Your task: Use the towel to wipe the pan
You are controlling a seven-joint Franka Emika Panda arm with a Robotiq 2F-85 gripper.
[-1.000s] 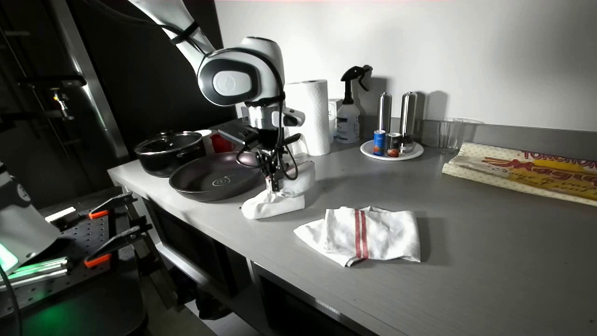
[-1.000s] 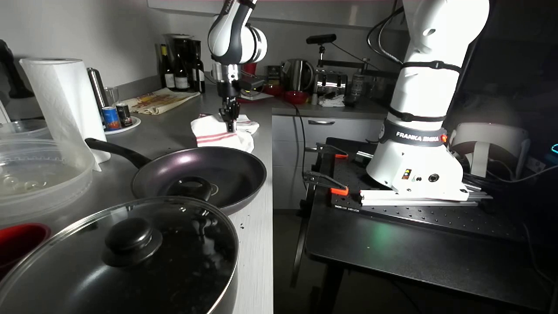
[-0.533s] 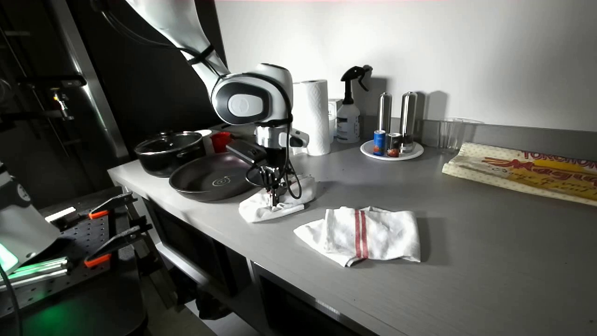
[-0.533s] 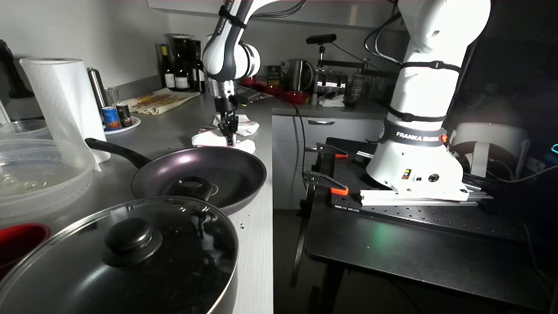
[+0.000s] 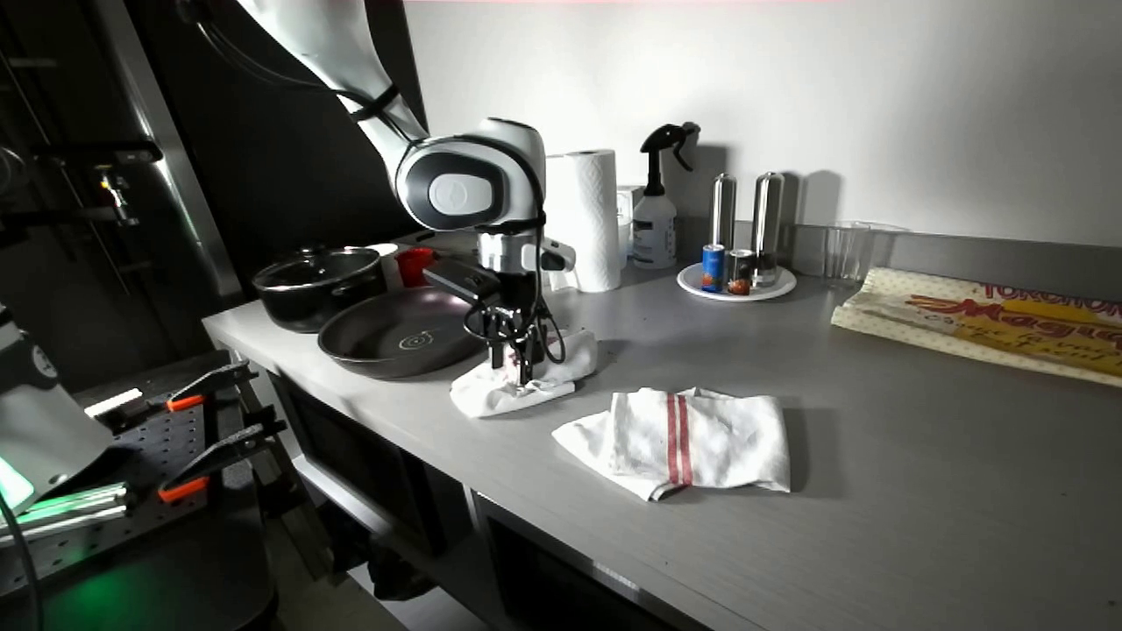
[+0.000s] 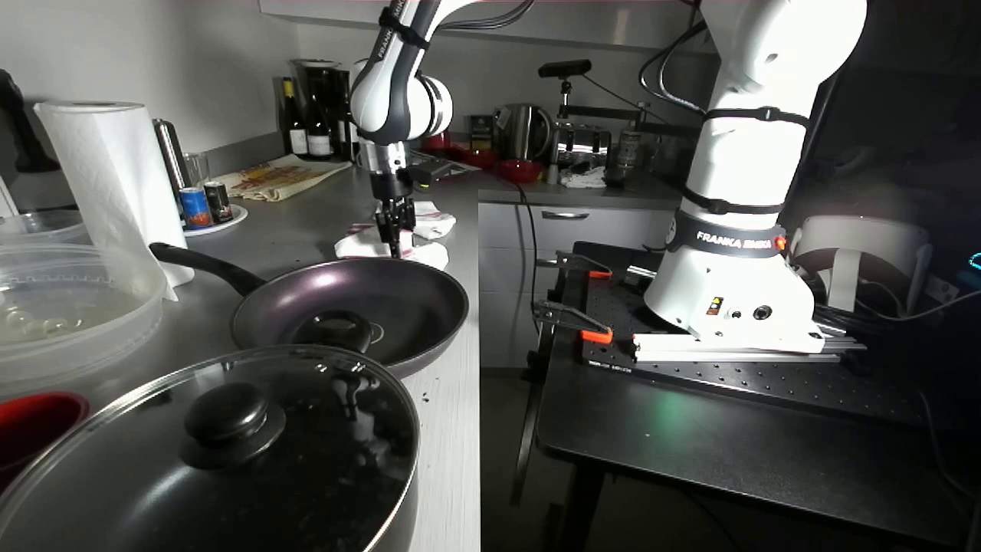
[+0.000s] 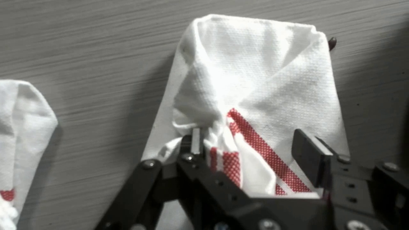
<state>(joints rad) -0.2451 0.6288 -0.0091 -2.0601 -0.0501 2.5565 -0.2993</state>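
A white towel with red stripes (image 7: 271, 64) lies crumpled on the counter beside the pan. My gripper (image 7: 249, 143) stands over it with its fingers spread wide. Between the fingers rises a bunched fold of the cloth, close to the left finger (image 7: 195, 142) and well apart from the right one. In both exterior views the gripper (image 5: 513, 368) points straight down at this towel (image 5: 482, 399). The dark pan (image 6: 414, 299) sits on the counter, its inside bare. Another white towel with red stripes (image 5: 727, 438) lies folded nearer the front.
A lidded black pot (image 5: 320, 294) stands beyond the pan. The pan's handle (image 6: 211, 264) reaches toward a paper towel roll (image 6: 115, 176) and a clear plastic tub (image 6: 69, 337). Along the wall are a spray bottle (image 5: 654, 219) and a white plate (image 5: 692, 285) with small cans and mills.
The gripper has come down with the towel, which has slumped from a raised bunch to lying flatter on the counter. Since half a second ago the fingers have parted and let the cloth go.
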